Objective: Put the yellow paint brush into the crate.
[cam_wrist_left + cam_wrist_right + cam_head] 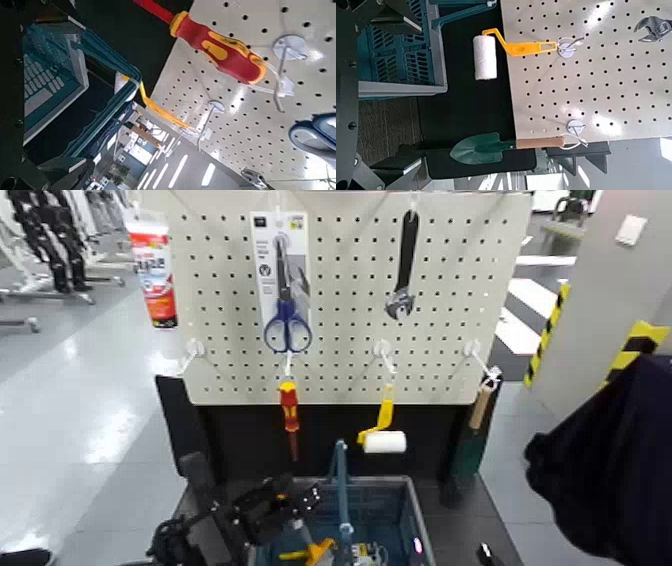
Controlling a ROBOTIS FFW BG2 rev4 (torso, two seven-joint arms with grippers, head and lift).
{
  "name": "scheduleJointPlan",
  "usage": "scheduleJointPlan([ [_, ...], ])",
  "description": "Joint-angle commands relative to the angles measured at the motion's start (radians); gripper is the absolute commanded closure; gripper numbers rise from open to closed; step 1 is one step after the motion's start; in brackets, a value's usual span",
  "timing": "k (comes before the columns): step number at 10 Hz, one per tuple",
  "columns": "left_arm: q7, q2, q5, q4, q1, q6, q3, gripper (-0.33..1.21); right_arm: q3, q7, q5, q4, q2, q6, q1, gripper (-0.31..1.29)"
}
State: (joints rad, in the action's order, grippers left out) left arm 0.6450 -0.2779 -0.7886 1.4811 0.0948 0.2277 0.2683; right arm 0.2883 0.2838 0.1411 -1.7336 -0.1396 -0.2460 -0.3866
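Left Gripper Spread Over Crate, Yellow-and-Grey Piece Inside

Head view: The left gripper (302,506) is over the left part of the grey-blue lattice plastic crate (408,502), beside its upright blue handle (342,480). Low in the crate lies a yellow-and-grey piece (319,551), apparently the yellow paint brush, though the picture's lower edge and the arm hide too much to be certain. Behind stands a pale perforated pegboard (343,310), hung with blue-handled scissors (287,328), a dark-handled adjustable wrench (403,265), a red-and-yellow screwdriver (289,408) and a yellow-handled white paint roller (385,441). A red-and-white tube (152,275) hangs at the left.

Left wrist view: The left gripper's jaws are spread, with nothing pinched between them. The crate and its handle show near them, and the red-and-yellow screwdriver hangs from its hook.

Right wrist view: The right gripper (413,93) is at the crate's right, facing the board, its jaws spread and empty. The roller and a green trowel with a wooden handle (498,146) hang ahead of it.
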Motion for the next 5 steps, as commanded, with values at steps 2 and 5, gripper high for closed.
scheduleJointPlan([
  [2,-0.096,0.013,0.204,0.186,-0.09,-0.03,-0.13,0.12,0.0,0.0,0.0,-0.003,0.0,0.008,0.0,0.14],
  [5,-0.166,0.039,0.35,0.266,-0.167,-0.062,-0.201,0.12,0.0,0.0,0.0,-0.006,0.0,0.013,-0.002,0.14],
])
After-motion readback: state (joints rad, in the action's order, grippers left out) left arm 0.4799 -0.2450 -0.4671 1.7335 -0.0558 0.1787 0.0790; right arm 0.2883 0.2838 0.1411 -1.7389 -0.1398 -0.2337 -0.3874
